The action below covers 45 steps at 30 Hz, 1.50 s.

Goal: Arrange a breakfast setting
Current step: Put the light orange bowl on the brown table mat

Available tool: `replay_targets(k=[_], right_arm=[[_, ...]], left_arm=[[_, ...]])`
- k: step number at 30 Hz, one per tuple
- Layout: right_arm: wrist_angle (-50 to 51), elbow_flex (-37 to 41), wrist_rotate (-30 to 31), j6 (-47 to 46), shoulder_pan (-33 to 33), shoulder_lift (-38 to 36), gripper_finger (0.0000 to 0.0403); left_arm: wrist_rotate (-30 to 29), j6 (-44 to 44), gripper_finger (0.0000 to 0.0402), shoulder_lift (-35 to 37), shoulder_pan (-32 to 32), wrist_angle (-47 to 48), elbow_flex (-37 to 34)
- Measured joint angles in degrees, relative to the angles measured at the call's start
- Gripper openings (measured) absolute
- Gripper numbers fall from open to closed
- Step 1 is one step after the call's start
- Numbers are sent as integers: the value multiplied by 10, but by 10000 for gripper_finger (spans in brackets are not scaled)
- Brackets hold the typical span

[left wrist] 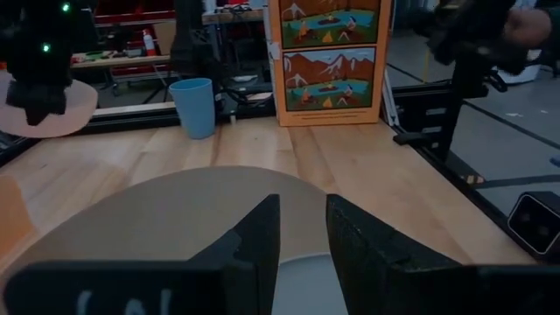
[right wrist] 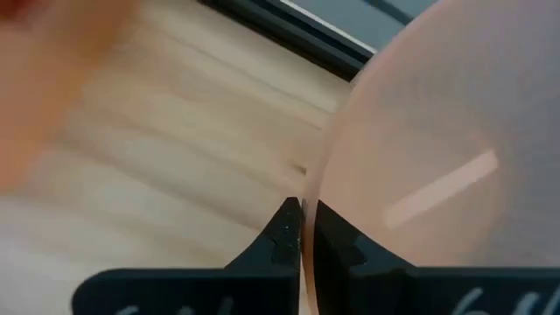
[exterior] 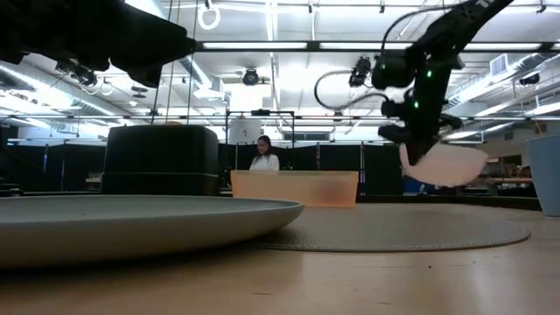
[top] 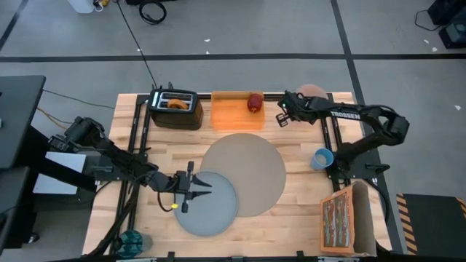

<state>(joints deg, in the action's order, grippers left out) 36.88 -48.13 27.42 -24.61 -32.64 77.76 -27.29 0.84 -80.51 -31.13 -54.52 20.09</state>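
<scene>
Right gripper (right wrist: 302, 229) pinches the pink bowl (exterior: 444, 164) by its thin rim, lifted off the table's far right corner; bowl could tilt or slip out; left gripper (top: 191, 188) sits released over the plate (top: 211, 211).

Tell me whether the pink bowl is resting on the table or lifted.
Lifted: the right pincer pinches the pink bowl by its rim, clear of the table.

I work in a lab or workshop hall, not a home. Beyond my butcher-block table (top: 291, 211) I see a taped grey concrete floor (top: 240, 29), exposed ceiling pipes and strip lights (exterior: 280, 44), and a person (exterior: 264, 154) at a distant bench.
</scene>
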Motion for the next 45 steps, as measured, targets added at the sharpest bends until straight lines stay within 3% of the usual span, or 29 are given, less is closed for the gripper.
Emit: replay_targets(k=[9, 14, 21, 33, 45], right_arm=[[88, -111, 0, 42, 202, -30, 13], [99, -180, -6, 133, 330, 21, 13], [101, -236, -100, 303, 452, 122, 13], [101, -238, -192, 384, 491, 258, 15], [40, -238, -220, 330, 491, 271, 24]], left_arm=[[0, -15, 102, 0, 0, 9, 0], [-23, -20, 102, 0, 0, 9, 0], [-28, -15, 102, 0, -3, 8, 0], [-28, -42, 102, 0, -42, -14, 1], [-29, -45, 102, 0, -48, -13, 1]])
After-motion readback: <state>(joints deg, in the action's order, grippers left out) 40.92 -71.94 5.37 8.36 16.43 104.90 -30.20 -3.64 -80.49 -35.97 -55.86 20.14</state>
